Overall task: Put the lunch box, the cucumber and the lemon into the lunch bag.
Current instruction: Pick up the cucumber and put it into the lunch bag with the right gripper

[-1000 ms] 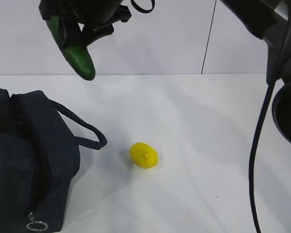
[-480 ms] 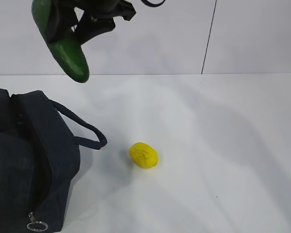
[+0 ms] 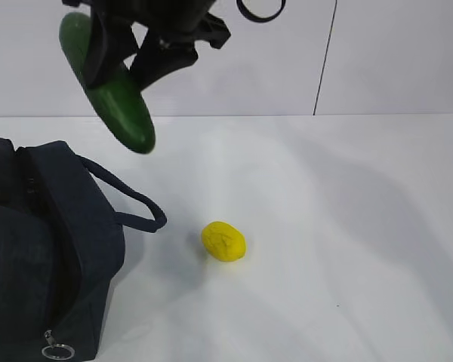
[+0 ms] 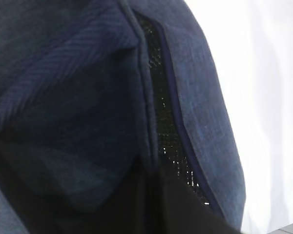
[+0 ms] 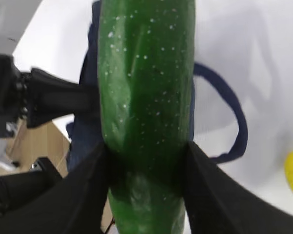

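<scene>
Above the white table (image 3: 347, 226), near the top left of the exterior view, the right gripper (image 3: 124, 56) was clamped on the cucumber (image 3: 109, 90), which hung tilted in the air with its lower tip pointing down towards the lunch bag (image 3: 53, 241). Most of that arm was cut off by the top edge. From the right wrist, the cucumber (image 5: 146, 97) filled the middle of the picture, pinched between two black fingers (image 5: 210, 190), and part of the bag's strap handle (image 5: 234, 126) showed behind it. The lemon (image 3: 223, 241) lay on the table, just beside the bag's handle and apart from it. The bag was cropped at the left and bottom edges; its ring pull (image 3: 57, 351) sat low. The left wrist view showed dark navy fabric and a zipper (image 4: 171, 141) up close, with the white table at the right; the left gripper itself was in sight at the left of the right wrist view, closed. The lunch box could not be made out.
</scene>
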Motion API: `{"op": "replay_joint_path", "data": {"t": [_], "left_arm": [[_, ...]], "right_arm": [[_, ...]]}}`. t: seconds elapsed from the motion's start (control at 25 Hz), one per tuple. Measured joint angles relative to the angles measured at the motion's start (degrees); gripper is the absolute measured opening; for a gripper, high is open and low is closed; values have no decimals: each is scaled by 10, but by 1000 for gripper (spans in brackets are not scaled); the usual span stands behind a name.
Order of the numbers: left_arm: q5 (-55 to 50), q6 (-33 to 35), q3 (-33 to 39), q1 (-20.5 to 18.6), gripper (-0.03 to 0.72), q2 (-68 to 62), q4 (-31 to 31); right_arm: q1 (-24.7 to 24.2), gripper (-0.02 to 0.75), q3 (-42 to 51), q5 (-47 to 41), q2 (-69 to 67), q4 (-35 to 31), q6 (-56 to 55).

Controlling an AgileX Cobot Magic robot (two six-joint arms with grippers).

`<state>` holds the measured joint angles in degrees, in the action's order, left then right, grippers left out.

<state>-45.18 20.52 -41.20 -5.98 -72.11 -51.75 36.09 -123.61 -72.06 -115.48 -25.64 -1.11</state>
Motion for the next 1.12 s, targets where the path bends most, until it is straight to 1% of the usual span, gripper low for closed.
{"op": "replay_joint_path", "data": {"t": [0.12,0.28,0.4,0.56,0.68,0.88,1.12], "left_arm": [[0,10,0,0,-6,0,0],[-5,24,0,0,-6,0,-7],[-12,30,0,0,-6,0,-19],[-21,50,0,0,-6,0,-47],[-28,54,0,0,-6,0,-54],[-32,56,0,0,-6,0,-61],[-41,74,0,0,-6,0,-93]], "right_arm": [[0,358,48,1,12,-11,0],[0,357,78,1,16,-39,0],[0,357,83,2,17,-73,0],[0,357,83,3,17,-90,0],[0,357,83,3,17,-101,-1],[0,357,83,4,4,-148,-2],[0,357,83,5,-37,-164,-2]]}}
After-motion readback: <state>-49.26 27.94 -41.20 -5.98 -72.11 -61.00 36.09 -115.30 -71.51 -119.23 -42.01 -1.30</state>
